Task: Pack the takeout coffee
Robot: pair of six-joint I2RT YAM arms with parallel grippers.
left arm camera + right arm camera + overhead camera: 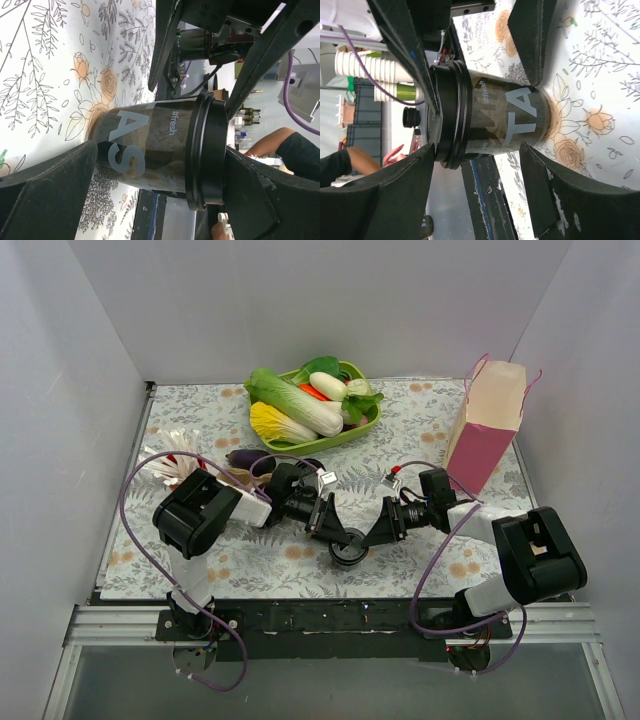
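glossy dark cup point(150, 145), smooth black plastic lid point(205, 150), matt floral tablecloth point(50, 75)

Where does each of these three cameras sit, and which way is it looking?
Top external: above and behind the arms, looking down at the table; left arm and right arm show.
Left wrist: on the left arm, facing the takeout coffee past the left gripper's fingers.
Right wrist: on the right arm, facing it from the opposite side, past the right gripper's fingers.
Shared: all three show the takeout coffee.

The site is a robotics lab test cell: white panel walls point(80, 360) enclose a floral-covered table point(200, 420) fronted by an aluminium mounting rail point(110, 625).
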